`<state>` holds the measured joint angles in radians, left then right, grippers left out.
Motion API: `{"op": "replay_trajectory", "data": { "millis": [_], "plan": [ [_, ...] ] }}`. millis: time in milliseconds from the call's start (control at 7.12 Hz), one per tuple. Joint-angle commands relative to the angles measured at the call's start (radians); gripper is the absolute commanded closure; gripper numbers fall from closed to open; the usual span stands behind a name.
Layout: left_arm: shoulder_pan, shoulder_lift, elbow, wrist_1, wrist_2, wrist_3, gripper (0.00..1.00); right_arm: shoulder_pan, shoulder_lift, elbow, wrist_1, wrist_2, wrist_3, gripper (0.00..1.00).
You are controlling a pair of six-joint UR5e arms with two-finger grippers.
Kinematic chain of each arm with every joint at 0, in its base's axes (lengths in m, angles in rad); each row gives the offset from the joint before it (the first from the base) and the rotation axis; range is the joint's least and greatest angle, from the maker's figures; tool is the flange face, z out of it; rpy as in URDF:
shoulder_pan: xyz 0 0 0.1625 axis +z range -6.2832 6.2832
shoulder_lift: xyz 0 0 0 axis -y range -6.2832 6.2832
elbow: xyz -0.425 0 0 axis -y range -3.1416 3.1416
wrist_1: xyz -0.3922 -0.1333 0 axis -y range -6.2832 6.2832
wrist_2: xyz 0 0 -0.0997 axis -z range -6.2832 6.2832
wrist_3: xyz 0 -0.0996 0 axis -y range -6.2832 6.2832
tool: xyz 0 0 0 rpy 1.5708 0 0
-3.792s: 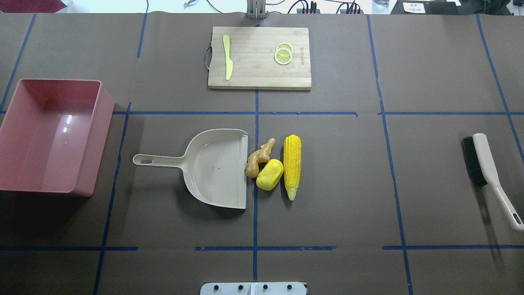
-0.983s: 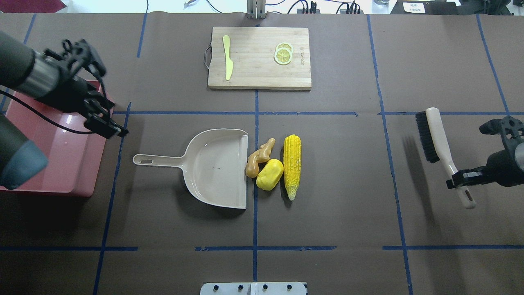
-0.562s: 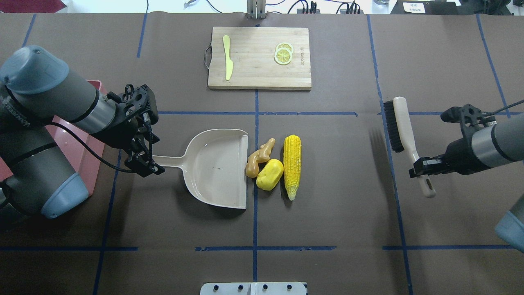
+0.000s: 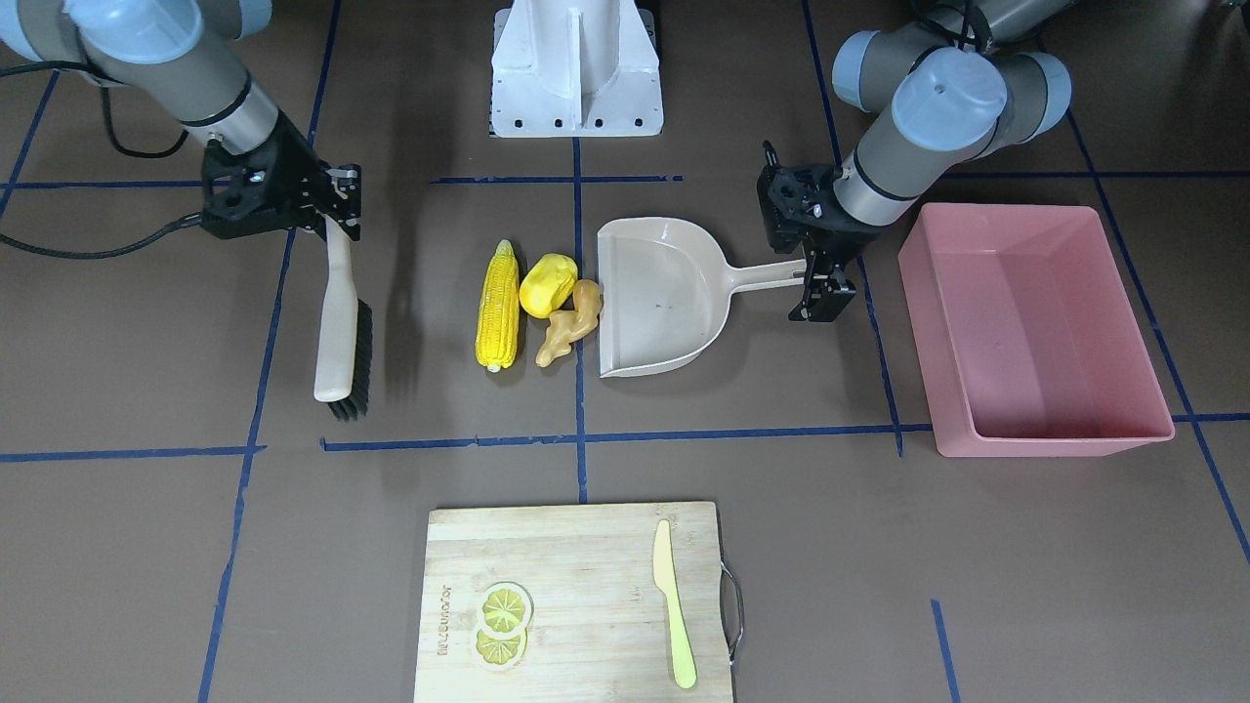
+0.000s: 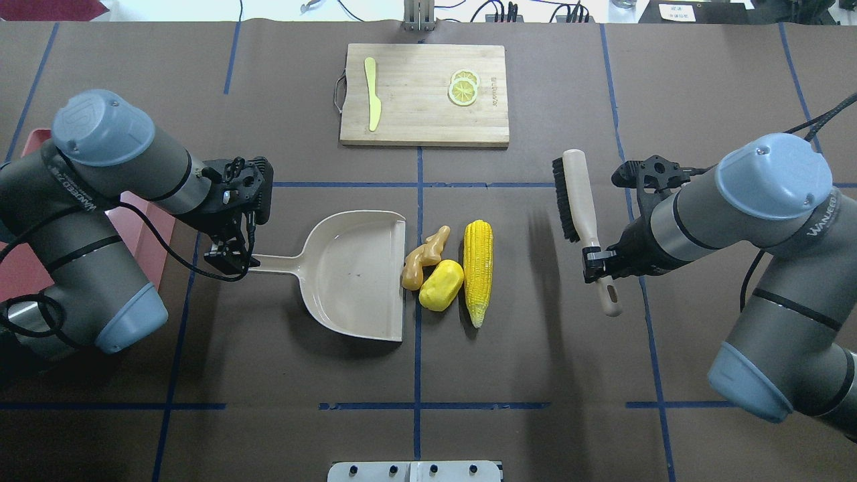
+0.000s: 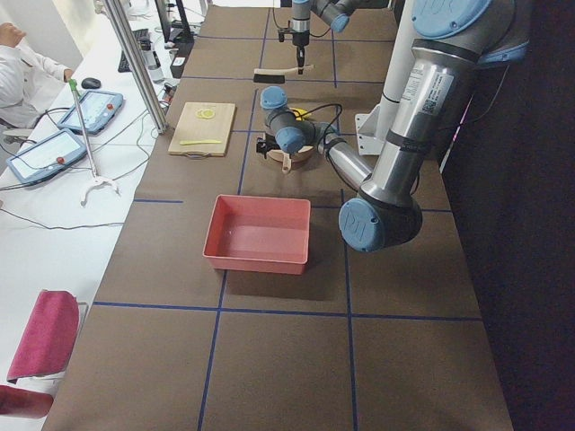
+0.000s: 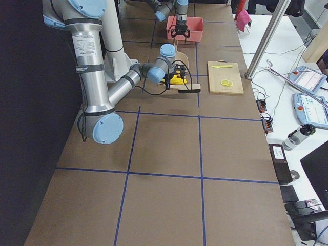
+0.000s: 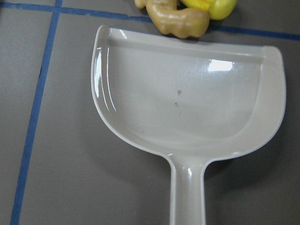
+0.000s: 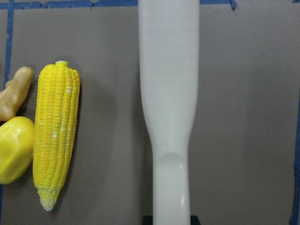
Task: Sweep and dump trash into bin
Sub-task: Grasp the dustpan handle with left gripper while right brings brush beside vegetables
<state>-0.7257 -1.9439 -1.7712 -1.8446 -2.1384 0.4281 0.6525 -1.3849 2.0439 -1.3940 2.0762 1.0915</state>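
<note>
Both arms have closed in. Front-facing: right gripper (image 4: 339,220) jaws clamp the brush (image 4: 338,312), parallel to the corn cob (image 4: 497,305); trash (image 4: 547,285) sits between brush and dustpan (image 4: 664,293); bin (image 4: 1050,437) beyond. Overhead: left gripper (image 5: 231,260) hovers open above the handle; no grip yet.

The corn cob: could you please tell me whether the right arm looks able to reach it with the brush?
Probably yes. The right gripper holds the brush just beside the corn cob, bristles facing it, with only the brown table surface between them.
</note>
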Motion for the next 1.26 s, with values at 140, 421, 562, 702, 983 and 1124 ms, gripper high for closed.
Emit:
{"op": "replay_trajectory", "data": {
  "millis": [140, 421, 562, 702, 983, 1124],
  "plan": [
    [0.054, -0.009, 0.041, 0.002, 0.008, 0.003, 0.01, -0.045, 0.021, 0.002, -0.016, -0.041, 0.065, 1.00],
    [0.072, -0.010, 0.059, 0.002, 0.006, 0.001, 0.09, -0.065, 0.017, -0.001, -0.017, -0.070, 0.065, 0.99],
    [0.072, -0.009, 0.056, 0.002, 0.008, 0.000, 0.37, -0.068, 0.015, -0.001, -0.019, -0.070, 0.065, 0.99],
    [0.069, -0.009, 0.049, 0.001, 0.012, 0.009, 0.63, -0.073, 0.015, -0.004, -0.019, -0.071, 0.067, 0.99],
    [0.060, -0.009, 0.041, -0.005, 0.030, 0.012, 1.00, -0.134, 0.017, -0.010, -0.019, -0.102, 0.119, 0.99],
    [0.060, -0.012, 0.041, -0.007, 0.049, 0.012, 1.00, -0.140, 0.015, -0.008, -0.022, -0.096, 0.128, 0.99]
  ]
}}
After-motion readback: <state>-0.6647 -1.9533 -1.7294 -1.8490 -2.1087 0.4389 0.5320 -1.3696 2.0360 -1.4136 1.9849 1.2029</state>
